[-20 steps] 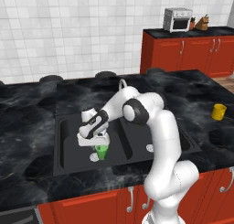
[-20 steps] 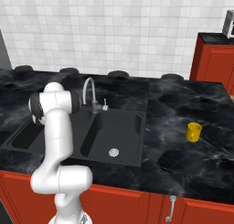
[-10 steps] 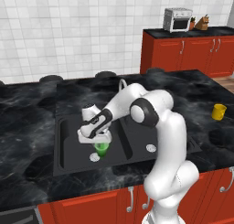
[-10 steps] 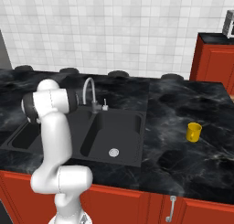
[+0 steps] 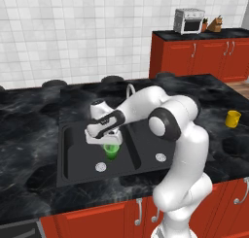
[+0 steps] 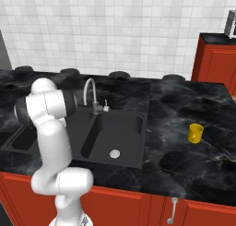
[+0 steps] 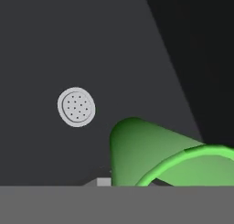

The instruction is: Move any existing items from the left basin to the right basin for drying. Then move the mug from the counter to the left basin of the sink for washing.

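Observation:
The green cup (image 5: 112,151) hangs just above the floor of the left basin (image 5: 78,154), to the right of that basin's silver drain (image 5: 100,167) and close to the divider. My gripper (image 5: 111,144) reaches down onto the cup from above and is shut on it. In the hand view the green cup (image 7: 151,154) lies close at the bottom right, its rim toward the camera, with the left basin's drain (image 7: 76,107) beyond it. The right basin (image 5: 151,144) holds only its drain (image 5: 160,157). The yellow mug (image 5: 233,118) (image 6: 196,133) stands on the counter (image 5: 214,101) far to the right.
The curved faucet (image 6: 90,89) stands behind the sink, near my forearm. Red cabinets with a toaster oven (image 5: 189,20) are at the back right. Round dark stool seats stand behind the counter's far edge. A white tiled wall closes the back.
The gripper has risen a little and shifted right toward the divider, and the green cup has come up off the basin floor with it. The mug has not moved.

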